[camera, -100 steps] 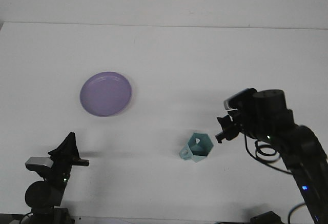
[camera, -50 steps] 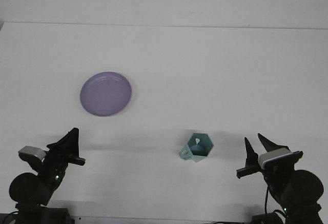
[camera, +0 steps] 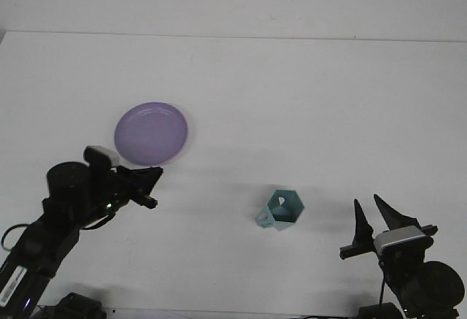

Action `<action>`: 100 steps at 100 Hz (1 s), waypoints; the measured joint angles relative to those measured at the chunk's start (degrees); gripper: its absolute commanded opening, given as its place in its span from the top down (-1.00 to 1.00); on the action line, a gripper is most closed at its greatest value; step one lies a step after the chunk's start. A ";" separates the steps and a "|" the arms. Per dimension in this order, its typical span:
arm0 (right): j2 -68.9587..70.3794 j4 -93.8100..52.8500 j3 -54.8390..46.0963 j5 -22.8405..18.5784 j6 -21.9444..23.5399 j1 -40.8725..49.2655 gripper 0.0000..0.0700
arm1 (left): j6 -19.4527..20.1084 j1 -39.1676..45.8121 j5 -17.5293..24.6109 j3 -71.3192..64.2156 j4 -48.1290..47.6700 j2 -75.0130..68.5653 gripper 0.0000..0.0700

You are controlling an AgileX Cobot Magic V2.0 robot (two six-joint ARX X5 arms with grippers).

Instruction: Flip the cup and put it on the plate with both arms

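Note:
A teal angular cup [camera: 281,211] lies on its side on the white table, a little right of the middle, with its handle toward the lower left. A purple plate [camera: 151,133] rests flat at the left. My left gripper [camera: 151,184] reaches out just below the plate's lower edge, pointing right toward the cup; how its fingers stand is not visible. My right gripper [camera: 373,217] stands near the front right corner, open, fingertips pointing up, with nothing between them, right of the cup and apart from it.
The white table [camera: 292,100] runs back to a pale wall. Both arm bases [camera: 419,282] sit along the front edge. A cable hangs by the left arm at the lower left.
My left arm has risen from the front edge and extended toward the plate's lower rim. My right arm, earlier raised near the cup, has pulled back to the front right. Cup and plate unmoved.

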 measured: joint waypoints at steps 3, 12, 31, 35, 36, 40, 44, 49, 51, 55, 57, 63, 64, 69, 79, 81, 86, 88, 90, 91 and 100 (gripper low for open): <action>0.00 0.00 0.00 0.00 0.00 -0.02 0.23 | 0.50 -1.46 0.02 1.38 -0.63 1.99 0.95; 0.00 0.00 0.00 0.00 0.00 0.00 0.23 | 1.64 -6.62 0.04 6.75 -2.58 9.44 0.65; 0.00 0.00 0.00 0.00 0.00 0.00 0.23 | 3.10 -14.86 0.04 18.73 -7.87 23.74 -0.11; 0.00 0.00 0.00 0.00 0.00 0.00 0.23 | 3.54 -16.11 0.04 21.46 -9.46 26.64 -0.15; 0.00 0.00 0.00 0.00 0.00 0.00 0.23 | 3.61 -16.39 0.07 22.16 -9.90 27.36 -0.17; 0.00 0.00 0.00 0.00 0.00 0.00 0.23 | 4.15 -17.49 0.04 24.90 -11.54 30.18 -0.27; 0.00 0.00 0.00 0.00 0.00 0.00 0.23 | 4.52 -18.51 0.04 27.69 -13.16 32.94 -0.36; 0.00 0.00 0.00 0.00 0.00 0.00 0.23 | 5.27 -19.78 -0.09 30.84 -14.99 36.13 -0.36; 0.00 0.00 0.00 0.00 0.00 0.00 0.23 | 5.57 -20.26 -0.11 32.09 -15.78 37.40 -0.36; 0.00 0.00 0.00 0.00 0.00 0.00 0.23 | 6.05 -21.18 -0.20 34.34 -16.94 39.74 -0.36; 0.00 0.00 0.00 0.00 0.00 0.00 0.23 | 6.27 -21.57 -0.22 35.36 -17.51 40.83 -0.36; 0.00 0.00 0.00 0.00 0.00 0.00 0.23 | 7.02 -22.69 -0.24 38.01 -18.84 43.93 -0.36; 0.00 0.00 0.00 0.00 0.00 0.00 0.23 | 7.06 -22.84 -0.24 38.40 -19.08 44.39 -0.36; 0.00 0.00 0.00 0.00 0.00 -0.02 0.23 | 7.28 -23.54 -0.24 40.30 -20.55 46.80 -0.36; 0.00 0.00 0.00 0.00 0.00 0.00 0.23 | 7.39 -24.83 -0.28 42.99 -22.49 50.86 -0.36; 0.00 0.00 0.00 0.00 0.00 0.00 0.23 | 7.39 -25.11 -0.31 43.43 -22.77 51.58 -0.36; 0.00 0.02 0.00 0.00 0.00 0.00 0.23 | 7.39 -25.86 -0.37 44.57 -23.37 53.22 -0.36; 0.00 0.00 0.00 0.00 0.00 0.00 0.23 | 7.39 -26.18 -0.37 44.94 -23.41 53.83 -0.36; 0.00 0.00 0.00 0.00 0.00 0.00 0.23 | 7.39 -26.47 -0.37 45.22 -23.37 54.38 -0.36; 0.00 0.00 0.00 0.00 0.00 0.00 0.23 | 7.39 -26.60 -0.37 45.37 -23.39 54.62 -0.36; 0.00 0.00 0.00 0.00 0.00 0.00 0.23 | 7.41 -27.91 -1.57 46.71 -23.47 56.74 -0.36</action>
